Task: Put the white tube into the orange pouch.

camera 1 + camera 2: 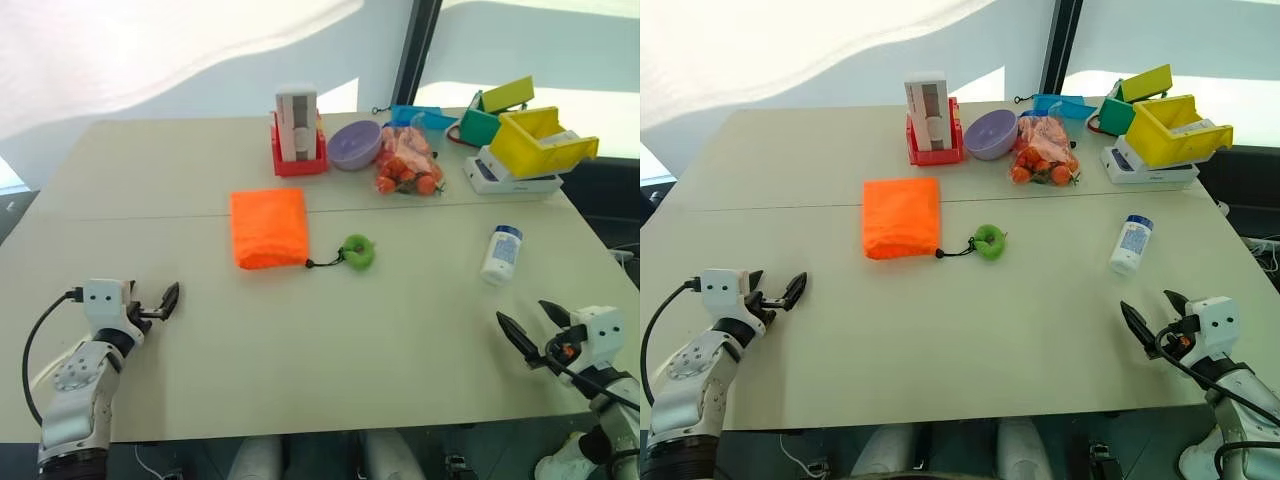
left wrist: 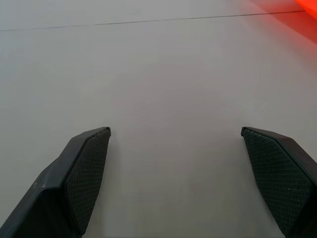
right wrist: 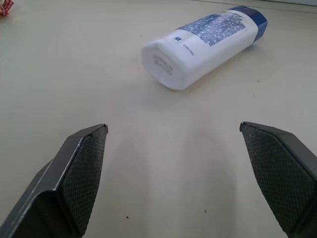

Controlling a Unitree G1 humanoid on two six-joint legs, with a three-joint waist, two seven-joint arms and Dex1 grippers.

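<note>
The tube (image 1: 501, 254) lay on its side on the table (image 1: 300, 340), right of centre, well apart from the pouch (image 1: 269, 227) further left, whose cord ended at a green ring (image 1: 358, 251). The right wrist view showed its label print and flat white end. Both the right gripper (image 1: 535, 327) and left gripper (image 1: 775, 291) were spread wide, empty, above the tabletop.

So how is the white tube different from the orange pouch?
The white tube is a hard, round container with a blue end; the orange pouch is soft folded fabric, bright orange. The tube is small and narrow; the pouch is much bigger and flat. The pouch has a black cord to a green ring; the tube has a printed label instead. Both lie on the table, untouched.
</note>
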